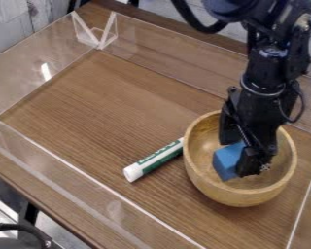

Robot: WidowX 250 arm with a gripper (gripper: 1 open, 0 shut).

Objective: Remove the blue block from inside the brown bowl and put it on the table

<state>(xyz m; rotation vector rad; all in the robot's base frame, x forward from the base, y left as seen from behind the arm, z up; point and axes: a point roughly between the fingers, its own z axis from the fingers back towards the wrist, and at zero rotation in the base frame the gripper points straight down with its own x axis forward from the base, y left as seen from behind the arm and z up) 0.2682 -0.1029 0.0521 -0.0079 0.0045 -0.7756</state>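
The brown bowl (210,185) stands on the table (106,112) at the right front. Inside it lies the blue block (228,161), partly hidden by the arm. My black gripper (244,148) points straight down into the bowl, open, with one finger on each side of the block. The fingers straddle the block; whether they touch it I cannot tell.
A white-and-green marker (155,159) lies on the table just left of the bowl. Clear acrylic walls (42,68) edge the tabletop, with a folded clear piece (93,31) at the back left.
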